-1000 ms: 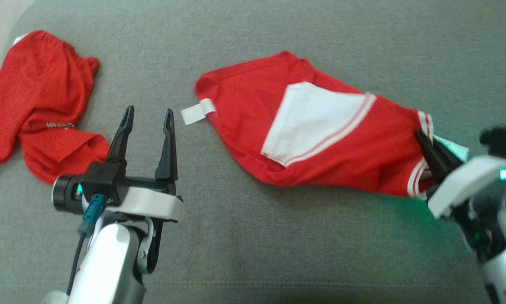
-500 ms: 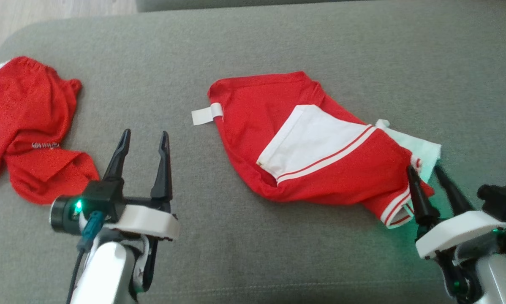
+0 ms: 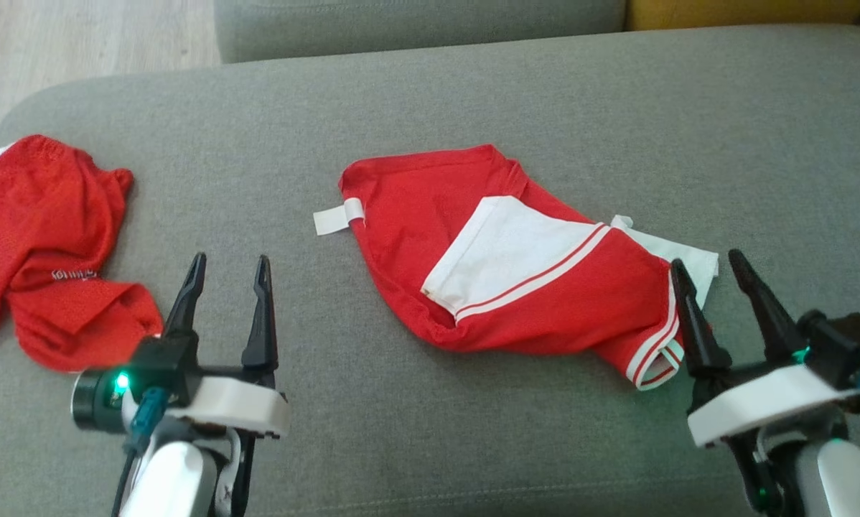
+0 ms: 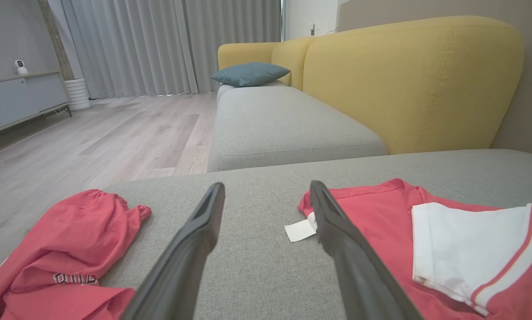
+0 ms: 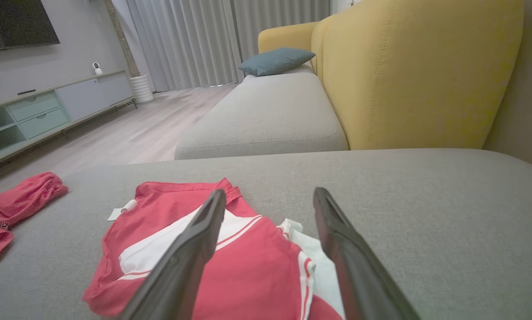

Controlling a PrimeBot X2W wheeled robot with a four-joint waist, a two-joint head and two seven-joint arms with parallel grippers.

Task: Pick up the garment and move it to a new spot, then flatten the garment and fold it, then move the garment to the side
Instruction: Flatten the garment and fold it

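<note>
Room to move is seen all over the grey cushion: a wide bare strip is left at the back, another is left at the front by the arms, and a big bare part is left on the right. The garment, red with a white patch and striped trim, is laid near the middle of the cushion, a bit to the right. It is bunched up and not flat. Its white tag is stuck out from its left edge, and bare cushion is seen between that tag and the left gripper. The left gripper is held wide open with nothing in it, low over the cushion and apart from the garment. The right gripper is also spread wide open and nothing is gripped by it. Its fingers are placed right at the garment's right end, by the striped hem and a white corner. Whether the cloth is touched there cannot be told. A second red garment is heaped at the cushion's left edge, close to the rounded corner, and wood floor is seen past it. A yellow backrest is seen past the cushion's far edge.
</note>
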